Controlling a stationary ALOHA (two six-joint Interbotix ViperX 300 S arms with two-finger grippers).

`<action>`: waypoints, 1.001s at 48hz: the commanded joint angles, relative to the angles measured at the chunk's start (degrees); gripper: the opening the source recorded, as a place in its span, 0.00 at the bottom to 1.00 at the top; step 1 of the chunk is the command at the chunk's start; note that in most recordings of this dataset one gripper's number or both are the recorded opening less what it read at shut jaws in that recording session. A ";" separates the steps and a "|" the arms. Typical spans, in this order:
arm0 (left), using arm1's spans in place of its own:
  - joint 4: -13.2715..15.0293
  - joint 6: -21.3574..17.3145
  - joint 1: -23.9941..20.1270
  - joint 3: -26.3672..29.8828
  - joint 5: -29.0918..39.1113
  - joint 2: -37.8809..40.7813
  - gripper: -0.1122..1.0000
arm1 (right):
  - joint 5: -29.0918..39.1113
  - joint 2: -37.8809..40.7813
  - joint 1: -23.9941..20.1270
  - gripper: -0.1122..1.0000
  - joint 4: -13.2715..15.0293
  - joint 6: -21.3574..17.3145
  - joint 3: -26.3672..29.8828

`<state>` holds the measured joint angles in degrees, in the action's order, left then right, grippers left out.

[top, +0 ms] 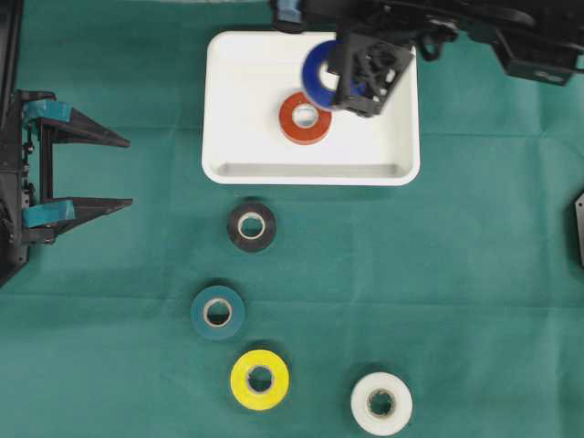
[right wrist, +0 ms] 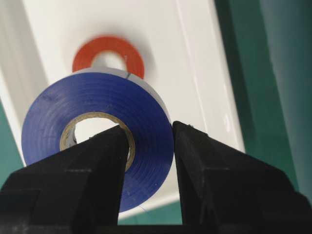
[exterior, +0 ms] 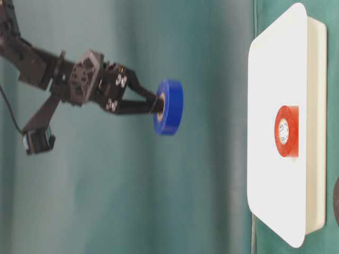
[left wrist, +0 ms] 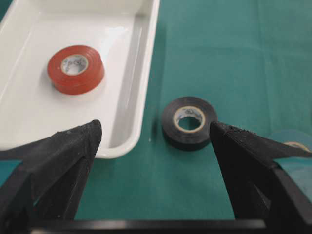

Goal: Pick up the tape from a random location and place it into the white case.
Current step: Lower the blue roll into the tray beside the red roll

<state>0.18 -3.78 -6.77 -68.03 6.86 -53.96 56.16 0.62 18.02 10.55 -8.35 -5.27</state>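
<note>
The right gripper hung in the air above the white case, its jaws pinched on the wall of a blue tape roll, one finger through the core and one outside. Directly below that roll, a red tape roll lay flat on the case floor. The left gripper rested at the table's edge with jaws spread wide and empty; a black tape roll lay on the green cloth just ahead of it.
</note>
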 commanded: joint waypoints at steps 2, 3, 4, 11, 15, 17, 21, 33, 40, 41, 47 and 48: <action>0.18 0.09 0.18 0.53 -0.26 0.35 0.98 | -0.35 -4.83 1.14 0.38 0.18 -0.26 -2.11; 0.18 0.09 0.18 0.53 -0.26 0.35 0.98 | -0.35 -5.36 1.32 0.38 0.18 -0.26 -2.72; 0.18 0.09 0.18 0.53 -0.26 0.44 0.98 | -0.35 -5.80 1.49 0.38 0.18 -0.35 -3.16; 0.18 0.09 0.18 0.53 -0.35 0.44 0.98 | -1.49 -8.26 2.20 0.38 0.18 -0.53 -6.42; 0.18 0.09 0.18 0.53 -0.62 0.44 0.98 | -2.29 -8.61 2.20 0.38 0.18 -0.62 -6.86; 0.18 0.09 0.18 0.53 -0.62 0.44 0.98 | -2.64 -8.61 2.20 0.38 0.18 -0.53 -6.86; 0.26 0.09 0.18 0.53 -0.62 0.44 0.98 | -3.16 -8.61 2.20 0.38 0.09 -0.35 -6.86; 0.26 0.09 0.18 0.53 -0.44 0.44 0.98 | -3.34 -8.53 2.29 0.38 0.18 -0.26 -7.03; 0.26 0.09 0.18 0.53 -0.44 0.44 0.98 | -3.16 -8.61 2.29 0.38 0.18 -0.26 -7.12; 0.26 0.09 0.18 0.53 -0.44 0.44 0.98 | -3.16 -8.61 2.29 0.38 0.18 -0.26 -7.21; 0.26 0.09 0.18 0.53 -0.44 0.44 0.98 | -3.08 -8.61 2.29 0.38 0.18 -0.26 -7.29; 0.26 0.09 0.18 0.53 -0.44 0.44 0.98 | -3.16 -8.61 2.20 0.38 0.18 -0.26 -7.29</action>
<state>0.35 -3.78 -6.68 -68.03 6.86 -53.96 53.26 -6.42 20.21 10.63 -8.70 -13.10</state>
